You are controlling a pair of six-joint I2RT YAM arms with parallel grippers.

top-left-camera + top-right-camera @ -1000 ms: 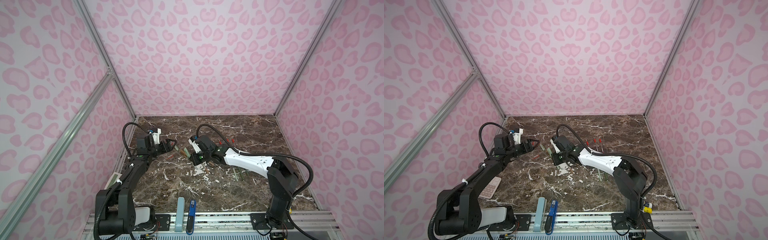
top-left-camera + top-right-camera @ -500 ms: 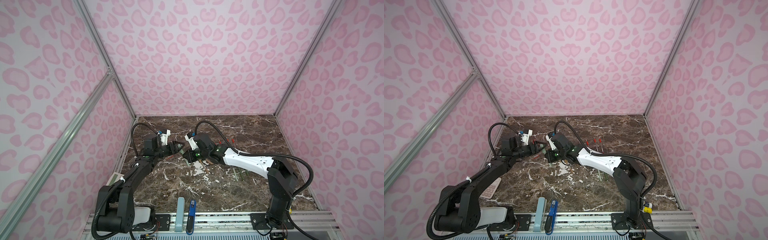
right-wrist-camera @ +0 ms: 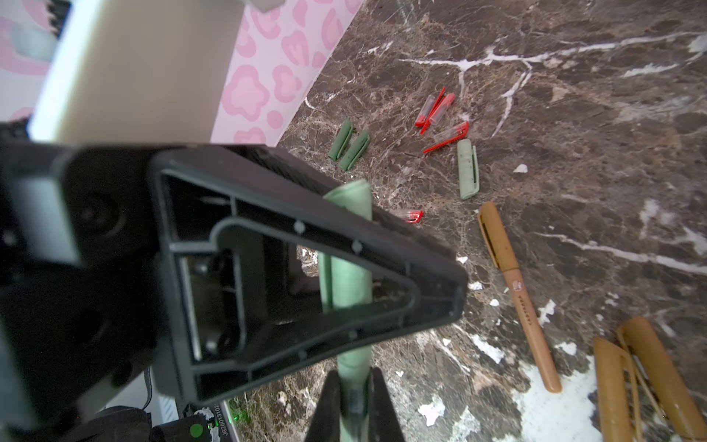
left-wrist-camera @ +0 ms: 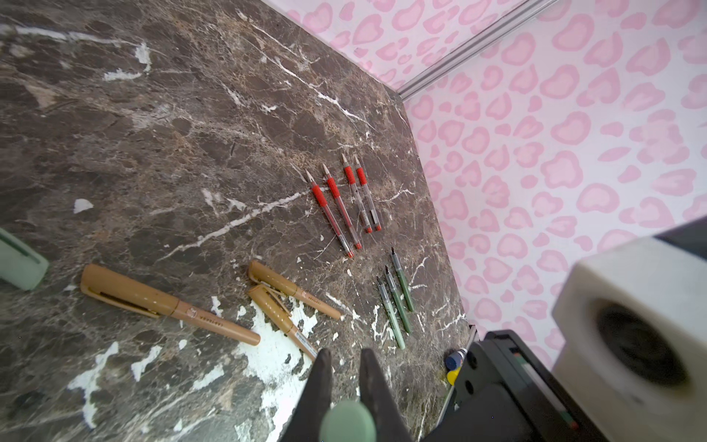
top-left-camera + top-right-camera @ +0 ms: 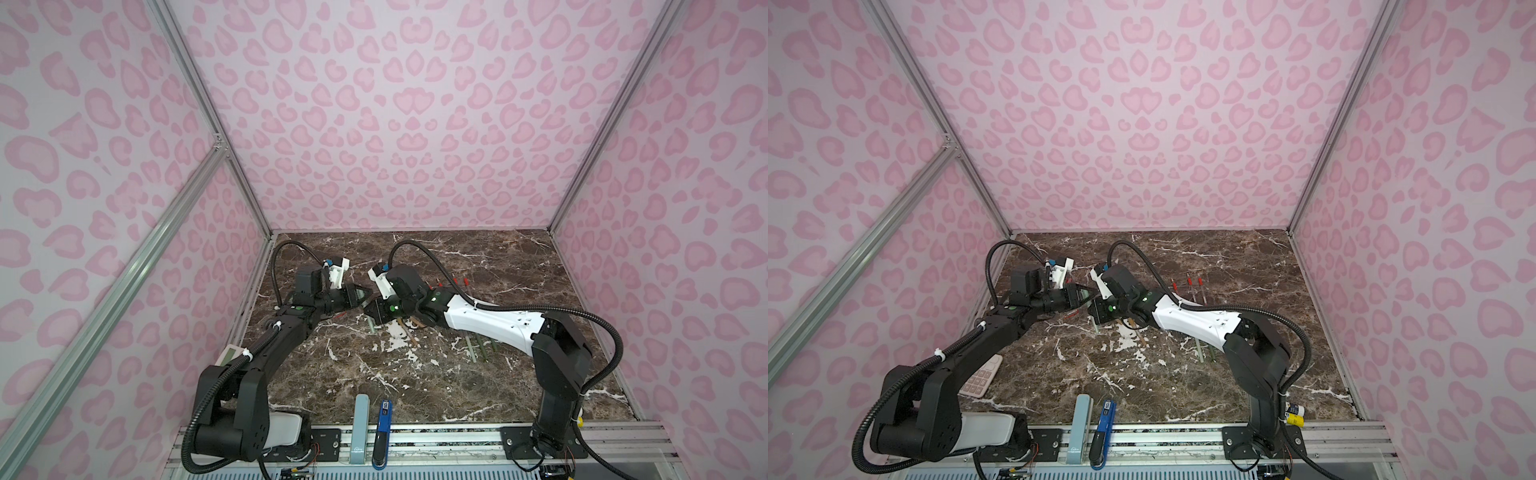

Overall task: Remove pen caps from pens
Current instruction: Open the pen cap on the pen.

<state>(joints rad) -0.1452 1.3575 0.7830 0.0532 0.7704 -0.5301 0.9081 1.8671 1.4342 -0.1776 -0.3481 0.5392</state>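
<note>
The sage-green pen (image 3: 350, 283) is being held in the air between the two claws, clear of the marble table (image 5: 519, 257). Its barrel is being pinched by the right gripper (image 3: 354, 402), whose jaws are pressed together on it. Its sage-green cap (image 4: 348, 421), not yet off, is being clamped by the left gripper (image 4: 346, 382), which is also closed tight. In both top views this meeting point is lying a little left of the frame's centre, and the grip itself is being hidden there by the gripper bodies.

In the right wrist view much of the pen is being covered by the black open-framed finger (image 3: 306, 229) of the left gripper. The pen is being seen only through the frame's opening and past its edges.

Three capped tan-brown pens (image 4: 168, 306) are lying on the table near the grippers, two of them just beside each other. Four uncapped red-grip pens (image 4: 340, 203) are lying side by side, with three uncapped green pens (image 4: 396, 302) near them. Loose caps are being left scattered apart from these: red caps with clips (image 3: 438, 109), two dark green caps (image 3: 355, 151) and one pale green cap (image 3: 468, 168).

At the lower edge of a top view a pale-blue flat case (image 5: 360, 424) and a blue-and-black tool (image 5: 384, 428) are lying side by side. At the lower left a pink calculator (image 5: 980, 378) is being partly hidden by the left arm (image 5: 1000, 336).
</note>
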